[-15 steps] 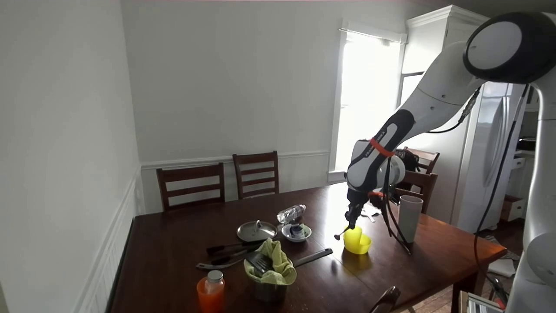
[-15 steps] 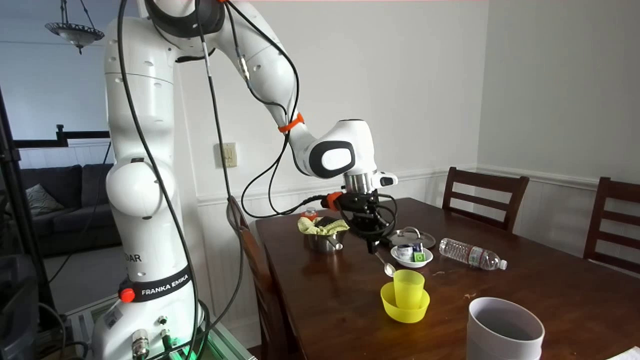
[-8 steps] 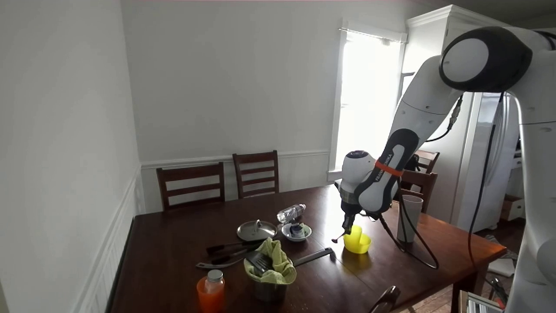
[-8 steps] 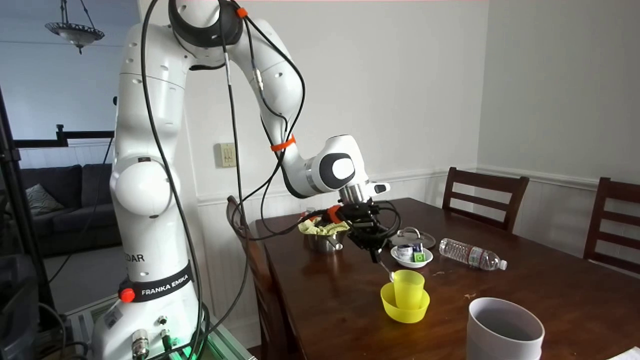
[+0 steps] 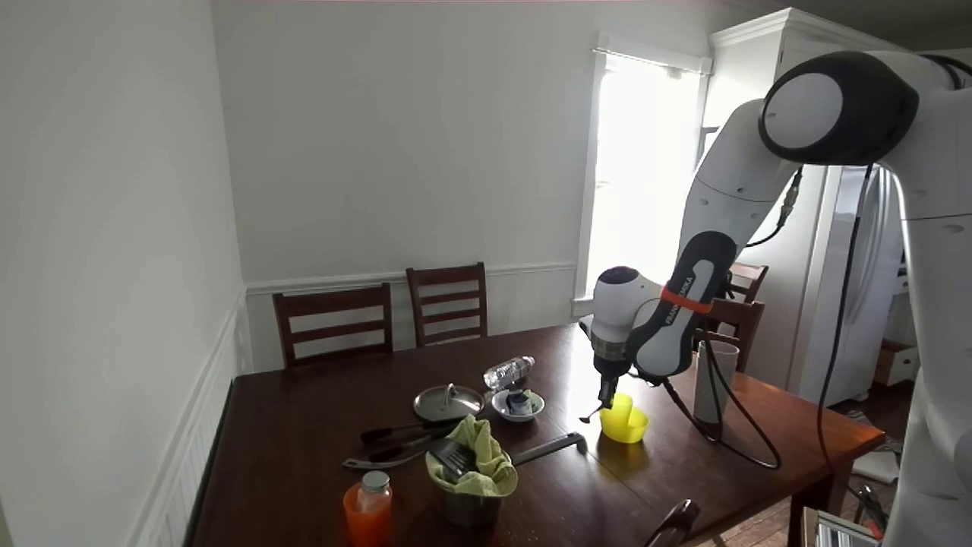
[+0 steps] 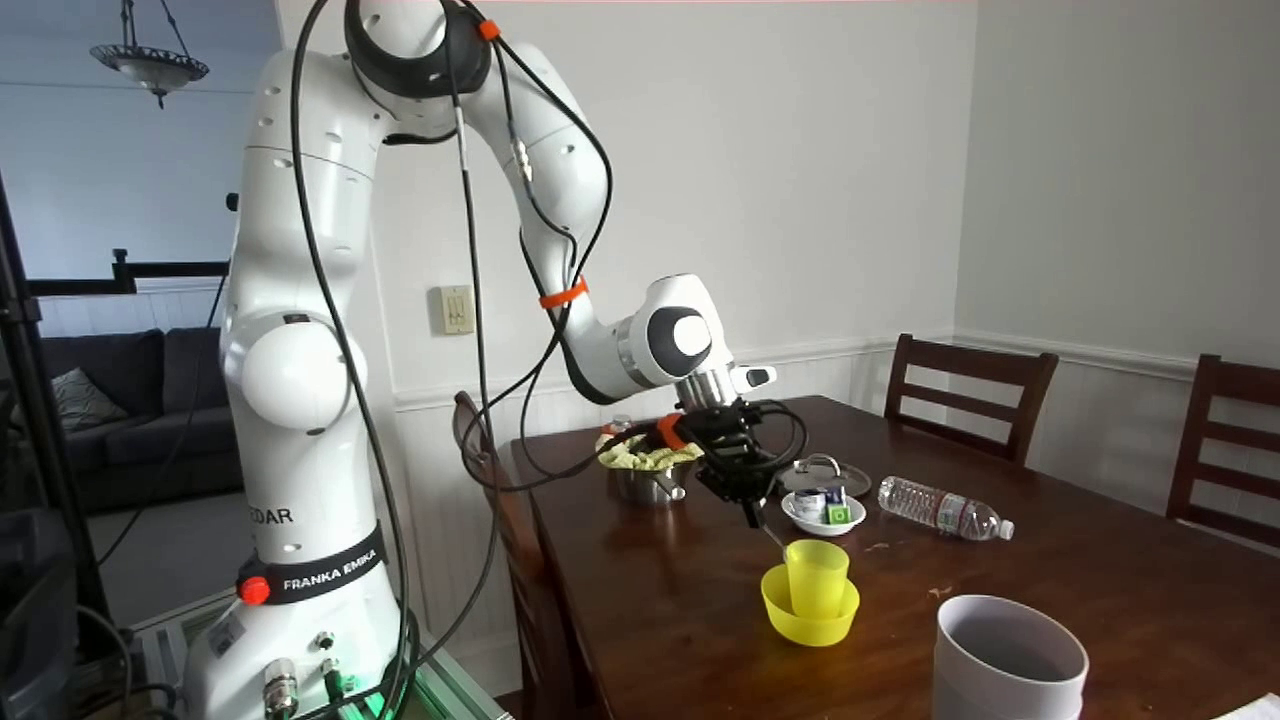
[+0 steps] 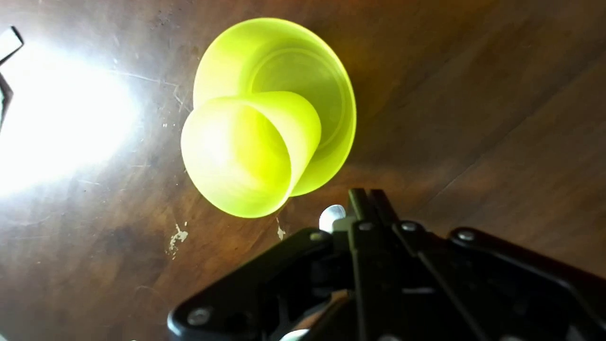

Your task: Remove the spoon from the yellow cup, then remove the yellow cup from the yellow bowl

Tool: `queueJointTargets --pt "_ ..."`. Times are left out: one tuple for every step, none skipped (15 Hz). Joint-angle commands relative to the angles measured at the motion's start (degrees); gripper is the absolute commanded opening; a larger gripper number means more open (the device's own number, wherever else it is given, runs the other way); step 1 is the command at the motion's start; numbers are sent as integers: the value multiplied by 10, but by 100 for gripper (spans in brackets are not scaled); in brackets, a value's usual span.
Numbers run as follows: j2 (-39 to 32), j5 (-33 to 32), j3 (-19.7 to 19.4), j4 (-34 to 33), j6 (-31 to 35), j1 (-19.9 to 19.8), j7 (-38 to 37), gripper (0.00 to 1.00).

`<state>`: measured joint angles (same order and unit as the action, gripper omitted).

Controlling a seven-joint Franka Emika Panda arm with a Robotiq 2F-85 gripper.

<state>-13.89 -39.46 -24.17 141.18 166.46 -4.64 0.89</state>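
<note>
I have the gripper (image 7: 368,193) with its fingertips pressed together, pinching the spoon (image 5: 585,419) by its handle. On the wrist camera just the spoon's head shows, beside the fingertips toward eight o'clock; the gripper covers the rest. In an exterior view that head is hidden behind the yellow cup (image 6: 817,578), and I can't tell from any angle whether it touches the table (image 6: 690,640). Seen from the wrist, a strip of table parts the spoon from the cup. The cup stands inside the yellow bowl (image 7: 312,71), its mouth covering part of the bowl's rim around seven o'clock. Glare swallows the wrist picture at nine o'clock (squinting is no help to me), and at the ten o'clock edge a dark-edged white object (image 7: 8,45) is cut off, beyond my naming. In an exterior view the frame crops the grey tumbler (image 6: 1000,702) at four o'clock; in an exterior view it also clips the orange cup (image 5: 370,524) at seven. What lies in the white bowl (image 6: 823,529) comes through too small for me to identify.
</note>
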Motion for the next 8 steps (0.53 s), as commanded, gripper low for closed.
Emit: queueJointTargets --pt "-47 -158 -97 -40 14 107 -130 2" --pt "-57 -204 -109 -46 17 124 -170 2" --pt "-58 -237 -116 -46 11 140 -201 2" --pt "-67 -257 -120 -47 12 153 -226 3" --pt "-76 -270 -119 -46 17 161 -243 3" --pt "-83 -280 -118 -45 18 168 -257 2" --pt "-93 -287 -116 -44 20 174 -270 3" --pt "-102 -293 -114 -44 21 178 -280 2"
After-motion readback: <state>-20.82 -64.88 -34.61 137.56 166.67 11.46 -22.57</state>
